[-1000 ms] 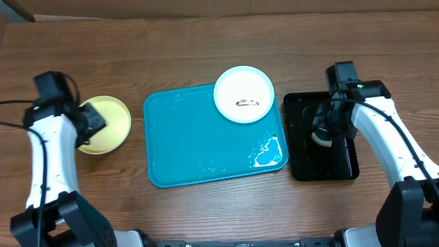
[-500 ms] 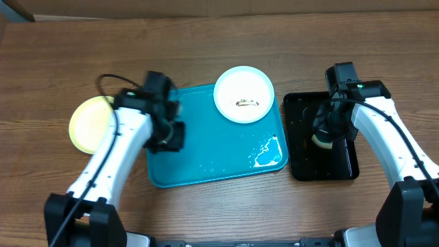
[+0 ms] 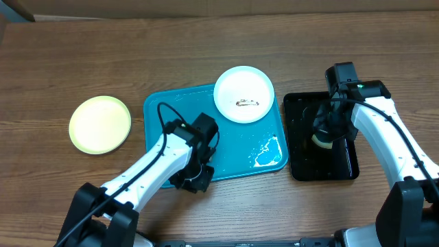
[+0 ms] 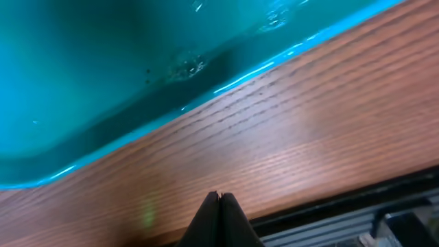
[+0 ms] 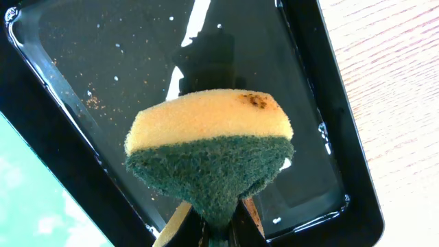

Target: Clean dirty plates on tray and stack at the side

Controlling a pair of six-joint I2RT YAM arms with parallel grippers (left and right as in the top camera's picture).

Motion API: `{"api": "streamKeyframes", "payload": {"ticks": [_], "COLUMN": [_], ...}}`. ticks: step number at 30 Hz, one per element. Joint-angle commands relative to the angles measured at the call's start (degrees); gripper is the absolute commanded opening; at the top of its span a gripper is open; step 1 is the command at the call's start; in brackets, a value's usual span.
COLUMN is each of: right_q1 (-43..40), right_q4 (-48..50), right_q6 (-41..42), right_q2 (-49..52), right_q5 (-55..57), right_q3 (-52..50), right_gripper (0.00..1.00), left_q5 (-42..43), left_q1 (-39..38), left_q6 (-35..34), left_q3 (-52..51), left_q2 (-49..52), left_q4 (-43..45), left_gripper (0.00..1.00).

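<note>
A white plate (image 3: 243, 94) with a small dark smear sits on the back right corner of the turquoise tray (image 3: 185, 144). A pale yellow-green plate (image 3: 100, 124) lies on the wood table left of the tray. My left gripper (image 3: 195, 180) is shut and empty over the tray's front rim; in the left wrist view (image 4: 219, 197) its tips meet above bare wood beside the tray rim (image 4: 171, 110). My right gripper (image 3: 324, 134) is shut on the green-yellow sponge (image 5: 209, 151) above the black tray (image 5: 82, 89). A third plate is not in view.
The glossy black tray (image 3: 343, 171) with wet specks stands right of the turquoise tray. White foam (image 3: 269, 152) lies in the turquoise tray's front right corner. The table's front edge (image 4: 343, 199) is close below my left gripper.
My left arm has left the yellow-green plate on the table and swung right and forward across the tray to its front rim. The right arm and sponge have not moved.
</note>
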Motion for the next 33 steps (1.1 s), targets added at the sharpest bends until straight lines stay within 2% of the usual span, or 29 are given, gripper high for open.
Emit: {"api": "streamKeyframes", "payload": {"ticks": [1,6,17,23,33], "right_q1": [-0.1,-0.1,-0.1,-0.1,-0.1], "right_q4": [0.2,0.1,0.1,0.1,0.1], "right_q6": [-0.4,-0.4,-0.4,-0.4,-0.4], "right_q2": [-1.0,-1.0,-1.0,-1.0,-1.0], "right_q5": [0.1,0.1,0.1,0.1,0.1], "right_q3": [-0.3,-0.3,-0.3,-0.3,-0.3], "right_gripper": [0.04,0.04,0.04,0.04,0.04], "left_q5": [0.2,0.2,-0.2,-0.2,-1.4], "left_q1": [-0.2,-0.2,0.2,1.7,5.4], "left_q6": [-3.8,-7.0,-19.9,-24.4,-27.3], "left_q3": [-3.3,-5.3,-6.4,-6.4,-6.4], "left_q2": [0.2,0.2,0.2,0.2,0.2], "left_q4": [2.0,4.4,6.6,7.4,7.7], "left_gripper": [0.04,0.04,0.04,0.04,0.04]}}
